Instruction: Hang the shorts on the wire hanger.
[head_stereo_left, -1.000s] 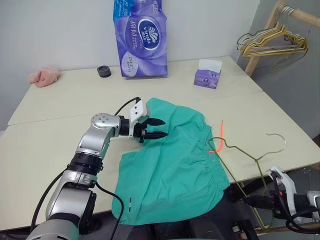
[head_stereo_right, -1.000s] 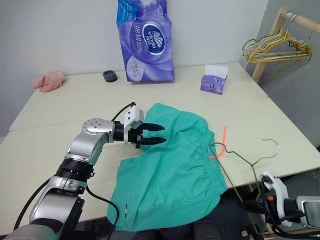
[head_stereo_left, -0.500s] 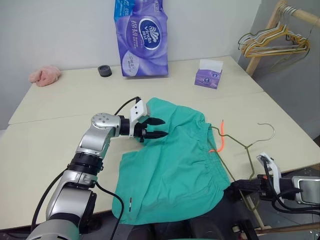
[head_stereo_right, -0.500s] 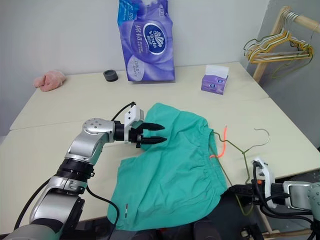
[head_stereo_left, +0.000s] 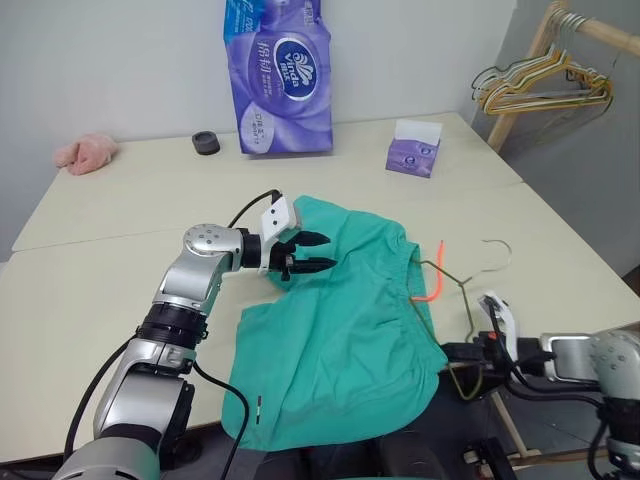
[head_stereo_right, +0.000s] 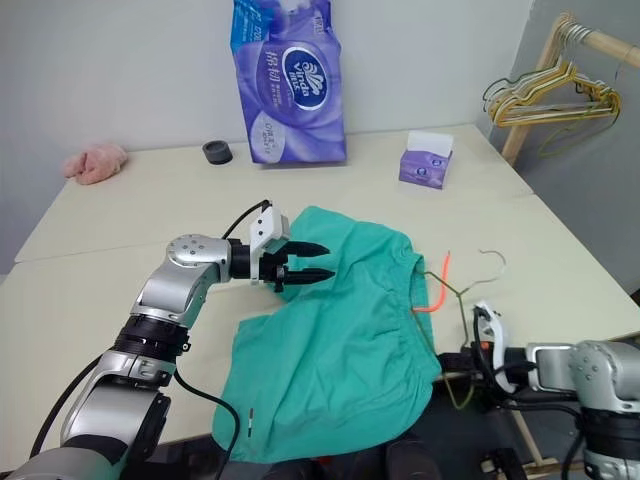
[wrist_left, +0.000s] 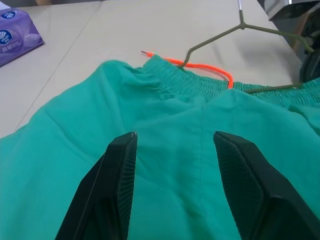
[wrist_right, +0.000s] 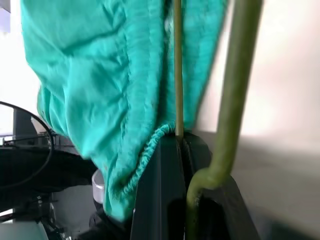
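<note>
Left eye view: right pincer (head_stereo_left: 462, 353) at lower right clamped on wire hanger (head_stereo_left: 462, 290), waistband of shorts (head_stereo_left: 345, 330) immediately frame-left; left pincer (head_stereo_left: 312, 253) half-open, empty.

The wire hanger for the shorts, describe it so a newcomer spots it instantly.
On the beige table, look at the right edge of the teal shorts. The wire hanger lies there, thin and olive green, unlike the mostly yellow and white hangers bunched on the wooden rack.

Lab-like room: bare white wall (head_stereo_left: 120, 60), plain tables (head_stereo_left: 110, 200), wooden clothes rack (head_stereo_left: 540, 40).
</note>
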